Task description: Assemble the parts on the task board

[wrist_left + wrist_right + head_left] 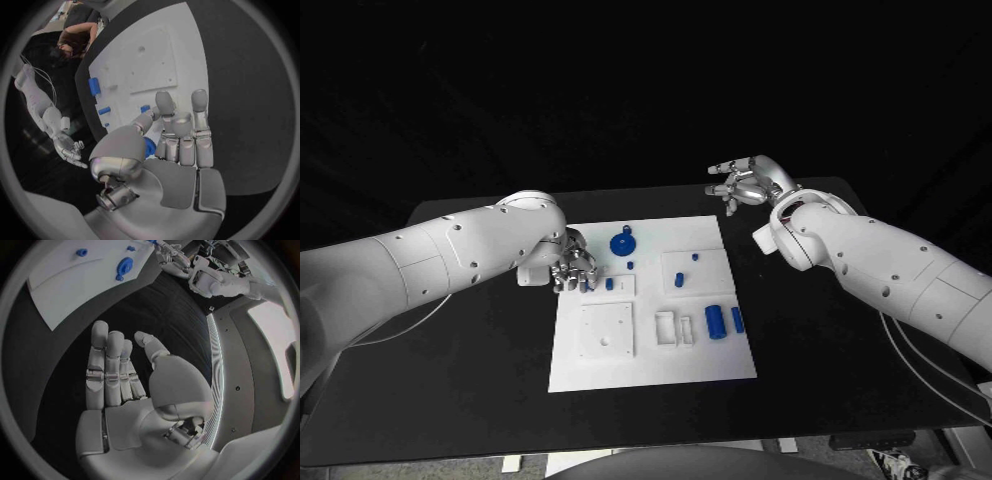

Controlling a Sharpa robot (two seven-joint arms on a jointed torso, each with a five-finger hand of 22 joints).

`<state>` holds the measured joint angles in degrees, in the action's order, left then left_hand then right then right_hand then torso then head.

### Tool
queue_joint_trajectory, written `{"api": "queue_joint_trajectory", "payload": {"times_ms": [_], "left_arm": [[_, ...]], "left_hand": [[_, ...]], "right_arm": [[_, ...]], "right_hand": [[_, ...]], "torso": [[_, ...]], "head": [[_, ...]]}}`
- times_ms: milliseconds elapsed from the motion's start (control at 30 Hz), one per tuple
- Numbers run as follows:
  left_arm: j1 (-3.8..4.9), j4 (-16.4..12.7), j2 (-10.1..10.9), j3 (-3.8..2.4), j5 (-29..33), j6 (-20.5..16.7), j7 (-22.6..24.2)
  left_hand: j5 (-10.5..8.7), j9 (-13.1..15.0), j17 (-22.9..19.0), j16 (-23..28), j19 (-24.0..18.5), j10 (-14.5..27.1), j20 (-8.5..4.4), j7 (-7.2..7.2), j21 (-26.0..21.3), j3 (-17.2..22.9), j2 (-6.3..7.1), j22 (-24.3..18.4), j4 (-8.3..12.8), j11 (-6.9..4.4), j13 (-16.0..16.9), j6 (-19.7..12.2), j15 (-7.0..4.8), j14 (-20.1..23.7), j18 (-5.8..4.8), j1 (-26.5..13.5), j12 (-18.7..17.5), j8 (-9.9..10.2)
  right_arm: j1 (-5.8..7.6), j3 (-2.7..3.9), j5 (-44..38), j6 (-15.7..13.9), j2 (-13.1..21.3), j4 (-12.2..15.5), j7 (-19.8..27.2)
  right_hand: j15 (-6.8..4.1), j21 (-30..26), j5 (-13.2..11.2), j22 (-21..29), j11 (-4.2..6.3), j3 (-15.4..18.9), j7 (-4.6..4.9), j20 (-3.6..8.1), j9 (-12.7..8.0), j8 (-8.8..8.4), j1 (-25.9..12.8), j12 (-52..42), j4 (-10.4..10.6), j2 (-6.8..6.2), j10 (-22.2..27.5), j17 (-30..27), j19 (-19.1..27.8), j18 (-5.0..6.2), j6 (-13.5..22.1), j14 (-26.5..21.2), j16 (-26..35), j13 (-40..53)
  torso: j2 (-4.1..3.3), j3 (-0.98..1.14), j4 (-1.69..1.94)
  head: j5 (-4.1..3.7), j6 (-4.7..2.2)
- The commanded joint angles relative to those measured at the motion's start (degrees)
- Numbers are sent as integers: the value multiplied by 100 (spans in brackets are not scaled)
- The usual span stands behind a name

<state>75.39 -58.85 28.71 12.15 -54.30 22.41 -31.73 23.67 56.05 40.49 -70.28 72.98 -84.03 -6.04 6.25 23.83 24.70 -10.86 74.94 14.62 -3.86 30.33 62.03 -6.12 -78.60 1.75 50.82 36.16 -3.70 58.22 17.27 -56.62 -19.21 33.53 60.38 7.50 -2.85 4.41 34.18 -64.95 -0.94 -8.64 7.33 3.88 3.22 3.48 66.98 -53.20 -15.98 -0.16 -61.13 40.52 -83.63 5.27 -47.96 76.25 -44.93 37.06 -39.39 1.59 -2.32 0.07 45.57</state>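
Observation:
The white task board (646,355) lies in the middle of the table. My left hand (571,268) hangs over its left edge with fingers pointing down at the board, right beside a small blue part (607,284). In the left wrist view my left hand (178,137) has its thumb drawn toward the fingers. A bit of blue (150,146) shows in the gap between them, and I cannot tell whether it is held. My right hand (750,183) is raised beyond the board's far right corner, fingers apart, holding nothing (119,375).
On the board are a round blue part (623,242), small blue pegs (679,279), and two blue cylinders (715,320) near the right edge. A square white plate (607,330) sits on the board's near left. Black table (819,350) surrounds the board.

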Motion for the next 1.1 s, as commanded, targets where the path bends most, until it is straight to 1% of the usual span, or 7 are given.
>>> {"api": "queue_joint_trajectory", "payload": {"times_ms": [33,333,400,633,767,933,1100], "left_arm": [[-7,-10,-5,3,-28,89,24],[-58,43,-25,15,-52,80,27],[-64,47,-26,16,-56,82,27],[-72,35,-28,21,-105,155,24],[-73,28,-27,24,-119,171,20],[-73,33,-28,26,-126,128,15],[-73,56,-41,26,-129,40,6]], "left_hand": [[12,3,2,24,-14,-215,32,-767,34,38,-45,110,11,-31,5,1183,11,5,103,39,8,-34],[12,3,2,24,-14,-215,32,-767,34,38,-45,110,11,-31,5,1183,11,5,103,39,8,-34],[12,4,6,25,-15,-216,32,-767,35,39,-47,109,7,-32,15,1184,11,2,103,46,4,-36],[12,4,6,25,-15,-216,32,-767,35,39,-47,109,7,-32,15,1184,11,2,103,46,4,-36],[13,4,10,25,-16,-216,33,-767,35,40,-41,110,10,-32,21,1181,12,0,103,57,-1,-35],[10,4,-2,31,-17,-216,33,-766,36,39,-44,110,3,-31,25,1181,13,3,102,57,-2,-35],[-58,9,-5,35,-11,-217,33,-766,36,22,-47,108,-24,-28,43,1177,11,-1,103,54,0,-36]], "right_arm": [[-2,3,-34,57,-12,5,34],[-2,3,-35,61,-17,2,36],[-2,3,-35,61,-18,1,35],[-2,3,-36,63,-20,1,34],[-2,3,-37,64,-21,2,33],[-2,3,-38,63,-22,4,31],[-2,3,-42,64,-20,9,28]], "right_hand": [[-9,14,26,-5,3,-25,41,10,-7,-33,3,30,10,-70,5,4,45,32,10,-8,29,-5],[-9,14,26,-5,3,-25,41,10,-7,-33,3,30,10,-70,5,4,45,32,10,-8,29,-5],[-9,14,26,-5,3,-25,41,10,-7,-33,3,30,10,-70,5,4,45,32,10,-8,29,-5],[-9,14,26,-5,3,-25,41,10,-7,-33,3,30,10,-70,5,4,45,32,10,-8,29,-5],[-9,14,26,-5,3,-25,41,10,-7,-33,3,30,10,-70,5,4,45,32,10,-8,29,-5],[-9,14,26,-5,3,-25,41,10,-7,-33,3,30,10,-70,5,4,45,32,10,-8,29,-5],[-9,14,26,-5,3,-25,41,10,-7,-33,3,30,10,-70,5,4,45,32,10,-8,29,-5]], "torso": [[-1,2,-1],[-6,-3,-6],[-5,0,-7],[-4,1,-1],[-1,2,-4],[-6,2,-8],[-8,2,-4]], "head": [[0,-2],[-9,13],[-10,17],[-13,24],[-15,21],[-20,17],[-25,23]]}}
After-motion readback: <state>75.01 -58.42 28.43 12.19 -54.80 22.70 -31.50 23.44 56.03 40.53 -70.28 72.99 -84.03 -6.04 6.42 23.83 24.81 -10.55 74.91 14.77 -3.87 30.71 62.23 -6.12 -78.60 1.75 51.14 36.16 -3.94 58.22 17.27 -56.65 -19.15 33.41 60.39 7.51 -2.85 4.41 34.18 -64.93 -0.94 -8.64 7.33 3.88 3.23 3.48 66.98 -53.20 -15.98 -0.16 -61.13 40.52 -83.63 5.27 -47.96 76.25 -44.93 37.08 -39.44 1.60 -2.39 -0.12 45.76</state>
